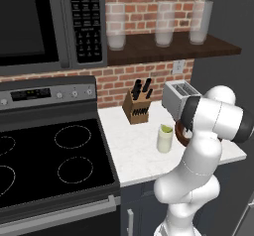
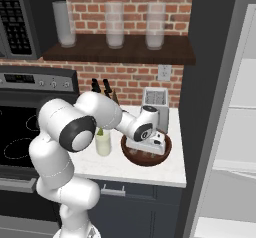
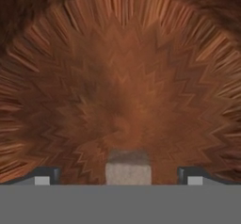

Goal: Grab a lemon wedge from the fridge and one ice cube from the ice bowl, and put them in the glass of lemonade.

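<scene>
The gripper (image 3: 120,175) is down inside the ice bowl (image 2: 162,154), jaws wide apart, with a pale ice cube (image 3: 128,170) sitting between the fingertips (image 3: 44,175) on the wooden bottom, not clamped. The bowl rests on the white tabletop (image 2: 165,174) just in front of the toaster (image 2: 156,102). The glass of lemonade (image 1: 165,139) stands beside it, a lemon wedge (image 1: 166,128) on top.

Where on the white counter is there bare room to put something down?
The counter is bare in front of the knife block, between the stove and the lemonade glass. It is crowded toward the fridge: toaster, wooden bowl, and the open gripper inside it.
</scene>
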{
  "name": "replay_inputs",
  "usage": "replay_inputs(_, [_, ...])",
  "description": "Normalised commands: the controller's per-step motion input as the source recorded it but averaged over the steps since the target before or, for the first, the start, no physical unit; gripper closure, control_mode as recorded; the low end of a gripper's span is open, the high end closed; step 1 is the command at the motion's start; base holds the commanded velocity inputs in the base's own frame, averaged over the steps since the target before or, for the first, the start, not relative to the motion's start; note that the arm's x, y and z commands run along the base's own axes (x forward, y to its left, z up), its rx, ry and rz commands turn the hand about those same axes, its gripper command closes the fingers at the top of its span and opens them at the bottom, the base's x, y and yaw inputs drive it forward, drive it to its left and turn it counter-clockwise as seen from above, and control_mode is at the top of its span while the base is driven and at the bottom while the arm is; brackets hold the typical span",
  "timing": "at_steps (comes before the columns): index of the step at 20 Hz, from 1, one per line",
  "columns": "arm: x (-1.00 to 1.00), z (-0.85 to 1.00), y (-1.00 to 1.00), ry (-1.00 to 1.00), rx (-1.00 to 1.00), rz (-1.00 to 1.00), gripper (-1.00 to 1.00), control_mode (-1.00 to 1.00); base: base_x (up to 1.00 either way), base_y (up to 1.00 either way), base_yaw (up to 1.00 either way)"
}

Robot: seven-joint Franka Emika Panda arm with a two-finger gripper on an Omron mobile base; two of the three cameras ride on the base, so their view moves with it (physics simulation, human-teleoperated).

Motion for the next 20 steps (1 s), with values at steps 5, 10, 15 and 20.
replay_inputs(5, [0.0, -0.29, 0.0, 0.0, -0.01, 0.0, -1.0, -1.0, 0.0, 0.0, 0.0])
replay_inputs(10, [0.0, -0.29, 0.0, 0.0, -0.02, 0.0, -1.0, -1.0, 0.0, 0.0, 0.0])
replay_inputs(15, [0.0, -0.27, 0.0, 0.0, -0.02, 0.0, -1.0, -1.0, 0.0, 0.0, 0.0])
replay_inputs(20, [0.0, -0.03, 0.0, 0.0, 0.0, 0.0, -1.0, -1.0, 0.0, 0.0, 0.0])
